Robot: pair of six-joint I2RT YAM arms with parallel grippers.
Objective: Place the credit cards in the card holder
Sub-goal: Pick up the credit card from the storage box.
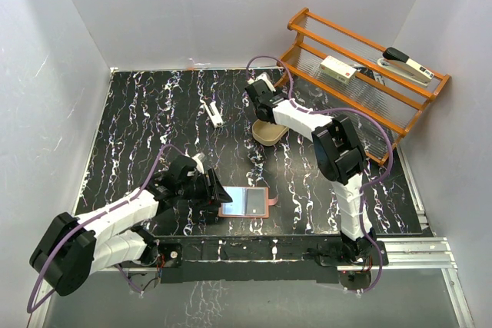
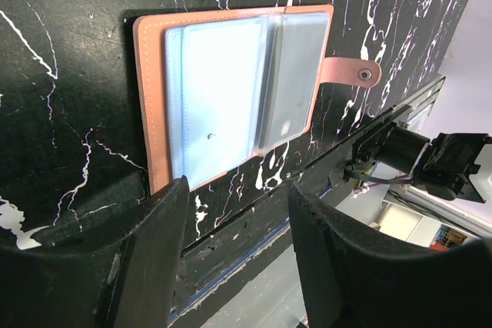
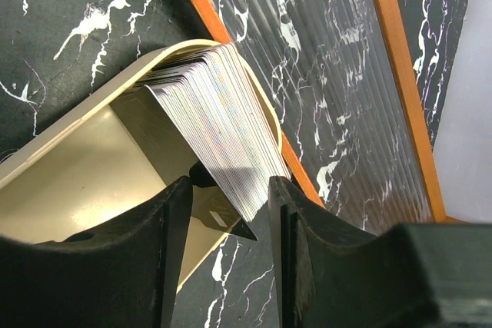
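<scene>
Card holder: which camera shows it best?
The left wrist view: the card holder lies open and large, pale sleeves and snap tab clear. The top view shows it small by the near edge. The right wrist view misses it.

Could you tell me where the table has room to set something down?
Bare: far-left table, from the wall to the small white object; and between card holder and right arm. Crowded: around the tray by the rack.
</scene>
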